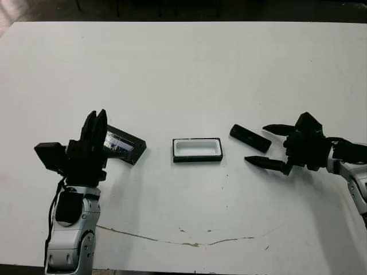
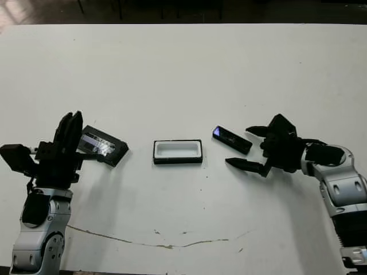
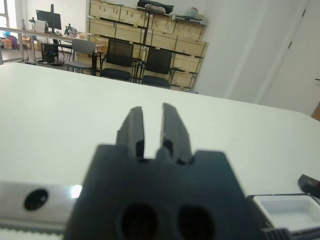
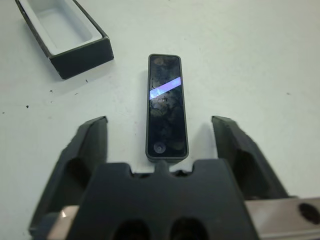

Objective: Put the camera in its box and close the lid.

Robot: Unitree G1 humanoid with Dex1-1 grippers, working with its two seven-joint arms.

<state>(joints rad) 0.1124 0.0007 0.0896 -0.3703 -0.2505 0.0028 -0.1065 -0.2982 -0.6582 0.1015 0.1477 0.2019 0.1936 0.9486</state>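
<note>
One box, one lid to its left, one camera to its right, right gripper spread wide beside camera, left gripper fingers nearly together, empty

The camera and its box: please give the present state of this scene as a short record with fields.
camera: lies flat on the table, screen up, outside the box
box: open, white inside, nothing in it
lid: off the box, on the table beside the left gripper
right gripper: jaws open on both sides of the camera, not touching it
left gripper: jaws nearly together, holding nothing
task: camera not yet picked up, lid not yet on
</note>
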